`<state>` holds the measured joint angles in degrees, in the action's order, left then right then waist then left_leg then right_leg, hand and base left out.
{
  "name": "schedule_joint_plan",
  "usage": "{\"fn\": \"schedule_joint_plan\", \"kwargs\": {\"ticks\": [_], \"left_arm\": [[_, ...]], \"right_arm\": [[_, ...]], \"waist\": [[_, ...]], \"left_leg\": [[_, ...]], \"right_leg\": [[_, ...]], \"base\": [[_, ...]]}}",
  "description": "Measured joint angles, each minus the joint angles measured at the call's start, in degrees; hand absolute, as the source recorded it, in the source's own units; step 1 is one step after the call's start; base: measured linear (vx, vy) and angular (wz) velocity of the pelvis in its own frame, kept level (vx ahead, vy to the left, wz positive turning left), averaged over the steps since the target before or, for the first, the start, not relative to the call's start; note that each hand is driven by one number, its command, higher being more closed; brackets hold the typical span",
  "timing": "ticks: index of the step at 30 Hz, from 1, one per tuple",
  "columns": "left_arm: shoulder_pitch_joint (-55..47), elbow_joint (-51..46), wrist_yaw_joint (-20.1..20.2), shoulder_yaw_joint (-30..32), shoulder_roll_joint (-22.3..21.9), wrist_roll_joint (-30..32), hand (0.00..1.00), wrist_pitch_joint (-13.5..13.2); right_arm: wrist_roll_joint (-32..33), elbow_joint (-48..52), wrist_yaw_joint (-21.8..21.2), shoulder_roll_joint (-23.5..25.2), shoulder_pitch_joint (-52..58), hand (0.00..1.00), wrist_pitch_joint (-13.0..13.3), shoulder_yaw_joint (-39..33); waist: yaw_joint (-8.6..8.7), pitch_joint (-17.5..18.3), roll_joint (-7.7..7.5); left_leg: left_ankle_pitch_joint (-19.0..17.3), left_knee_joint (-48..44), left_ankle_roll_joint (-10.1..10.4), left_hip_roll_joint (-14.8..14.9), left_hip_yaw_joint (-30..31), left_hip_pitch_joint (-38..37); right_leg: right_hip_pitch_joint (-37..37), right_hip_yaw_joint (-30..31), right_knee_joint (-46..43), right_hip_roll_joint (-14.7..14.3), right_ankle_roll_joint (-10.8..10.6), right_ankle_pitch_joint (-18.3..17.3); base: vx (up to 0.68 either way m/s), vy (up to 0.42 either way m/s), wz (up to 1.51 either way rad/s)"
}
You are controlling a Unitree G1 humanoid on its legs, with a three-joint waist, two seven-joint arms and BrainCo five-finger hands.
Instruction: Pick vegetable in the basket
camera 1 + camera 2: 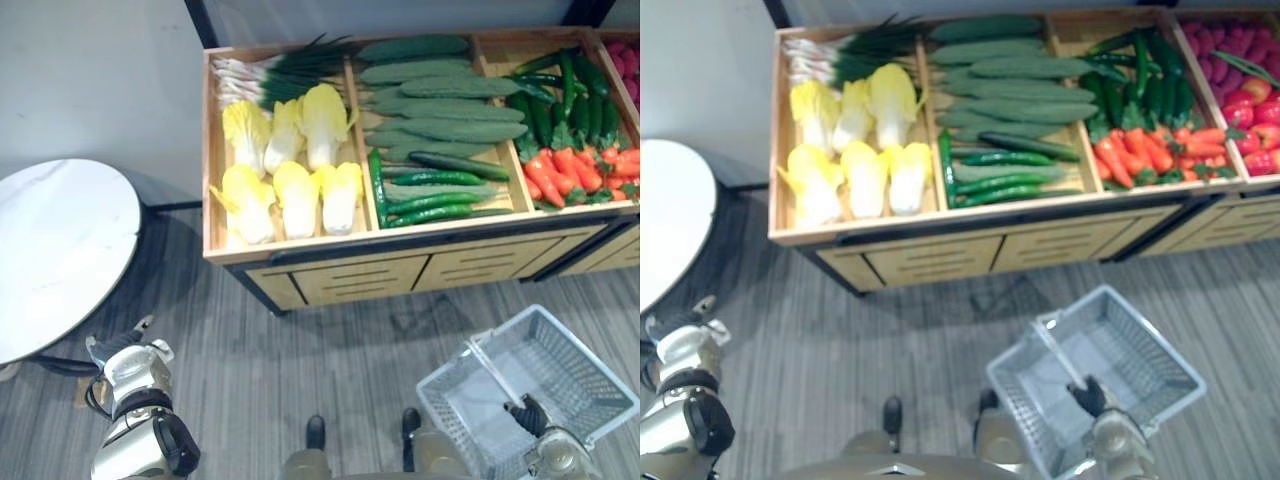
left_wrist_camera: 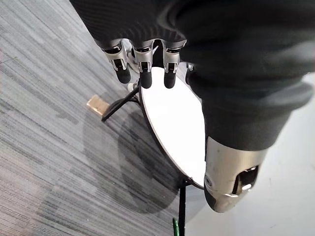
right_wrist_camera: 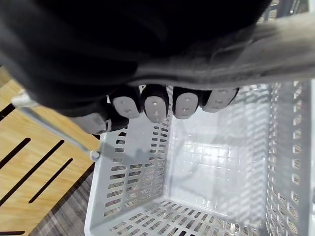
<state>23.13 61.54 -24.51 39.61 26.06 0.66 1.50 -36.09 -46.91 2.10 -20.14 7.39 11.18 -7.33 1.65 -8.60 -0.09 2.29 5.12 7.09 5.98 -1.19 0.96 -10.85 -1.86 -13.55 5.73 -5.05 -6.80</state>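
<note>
A grey plastic basket hangs low at my right side with nothing in it. My right hand is shut on its handle; in the right wrist view the fingers curl over the grey bar above the basket's perforated wall. Beyond it, a wooden stand holds pale yellow cabbages, green onions, long cucumbers, dark green peppers and red-orange vegetables. My left hand hangs at the lower left, fingers relaxed and holding nothing.
A round white table on dark legs stands close to my left hand. A small wooden block lies on the grey striped floor by its leg. Red produce fills the stand's far right bin.
</note>
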Motion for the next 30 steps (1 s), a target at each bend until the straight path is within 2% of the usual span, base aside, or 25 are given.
{"fn": "schedule_joint_plan", "kwargs": {"ticks": [4,7,18,19,25,30], "left_arm": [[0.0,0.0,0.1,-1.5,0.0,0.0,0.00,-0.1],[-0.5,0.0,0.1,-1.8,0.0,0.0,0.00,-0.1],[-0.9,0.0,0.1,-5.0,0.0,0.1,0.00,-0.2],[-3.1,0.0,0.1,-7.3,-1.4,0.2,0.00,-1.4],[-3.5,0.0,0.2,-7.2,-1.5,0.2,0.00,-1.5],[-8.2,-3.5,1.3,-7.4,-5.1,0.7,0.00,-3.8]], "right_arm": [[0.0,-0.1,0.0,-0.2,-0.2,1.00,0.0,0.6],[0.0,-0.2,0.0,-0.2,-0.5,1.00,0.0,0.6],[0.1,0.0,-0.1,-0.9,0.4,1.00,0.2,0.4],[1.2,0.6,-1.3,-2.0,1.6,1.00,0.5,0.2],[1.4,0.6,-1.3,-2.0,1.6,1.00,0.5,0.2],[8.4,-0.5,-2.4,-1.8,0.8,1.00,0.5,-0.5]], "waist": [[0.34,0.0,0.03],[1.42,-0.1,0.14],[2.37,-0.1,0.77],[2.88,0.1,2.62],[2.84,0.2,2.56],[2.52,0.5,1.98]], "left_leg": [[0.0,0.2,0.0,0.5,0.1,0.4],[0.0,0.3,0.0,0.5,0.3,1.2],[-0.3,0.3,0.3,0.8,-0.3,1.9],[-0.4,0.3,0.0,0.8,-1.3,1.0],[-0.4,0.3,0.0,0.9,-1.5,0.9],[-0.4,0.3,0.0,1.1,-3.1,-0.5]], "right_leg": [[-0.5,-0.2,0.1,-0.4,0.1,-0.1],[-1.2,-0.4,0.0,-0.4,0.1,-0.1],[-1.9,0.2,1.1,-0.9,-0.2,0.4],[1.4,1.3,7.4,-1.6,-0.8,4.0],[1.5,1.5,7.4,-1.6,-0.8,4.0],[2.7,2.2,7.7,-1.9,-0.6,4.5]], "base": [[0.00,-0.010,0.00],[-0.03,0.000,0.05],[-0.01,-0.004,-0.03],[0.00,0.000,0.00],[0.00,0.000,0.00],[0.00,0.000,-0.06]]}}
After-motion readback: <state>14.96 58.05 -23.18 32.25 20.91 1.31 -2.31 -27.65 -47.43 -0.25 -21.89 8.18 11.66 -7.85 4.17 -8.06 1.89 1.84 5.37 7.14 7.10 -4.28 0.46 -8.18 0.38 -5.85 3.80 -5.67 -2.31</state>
